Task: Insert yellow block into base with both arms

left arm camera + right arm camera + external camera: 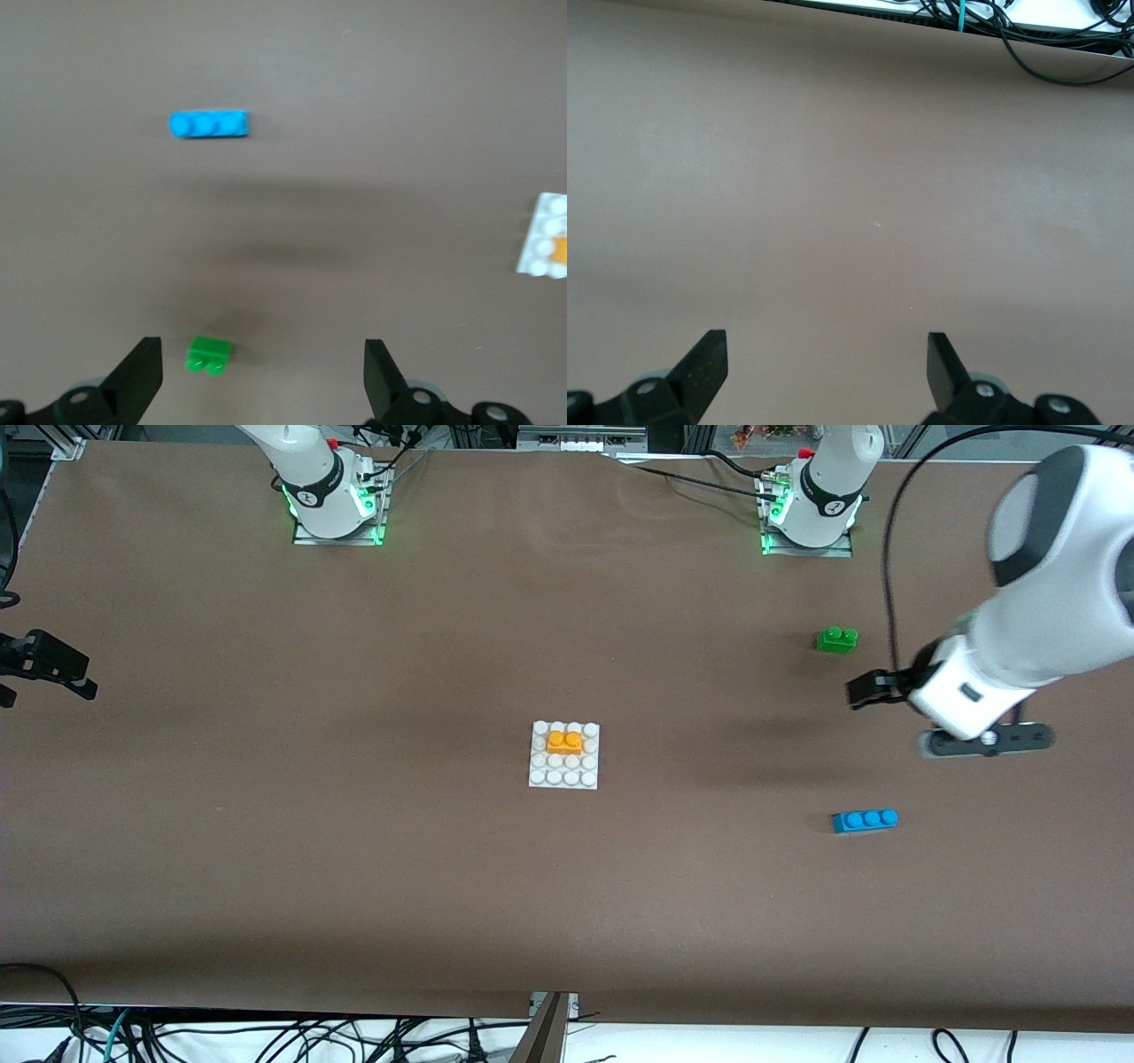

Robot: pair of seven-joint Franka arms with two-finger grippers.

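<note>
We find the yellow block (564, 740) already seated on the base (564, 779), in the stud rows of the plate farthest from the front camera, level and square to the grid; the base lies on the table (354, 850) near its middle. We judge the insertion complete, so the step in hand is to withdraw and park both arms without disturbing the assembly. The left pincer (864, 689) hangs released and empty over the left arm's end of the table, above bare surface between the green brick (836, 639) and the blue brick (865, 820), which lies nearer the front camera; its wrist view confirms jaws spread wide with nothing between them. The right pincer (824, 367) is likewise released and empty over bare table at the right arm's end, well apart from the base. To finish well, we recommend holding both pincers high and routing any further travel away from the middle of the table, so that neither finger nor cable sweeps the base. We also advise keeping the left arm clear of the two loose bricks beneath it, since either would slide at a light touch.
</note>
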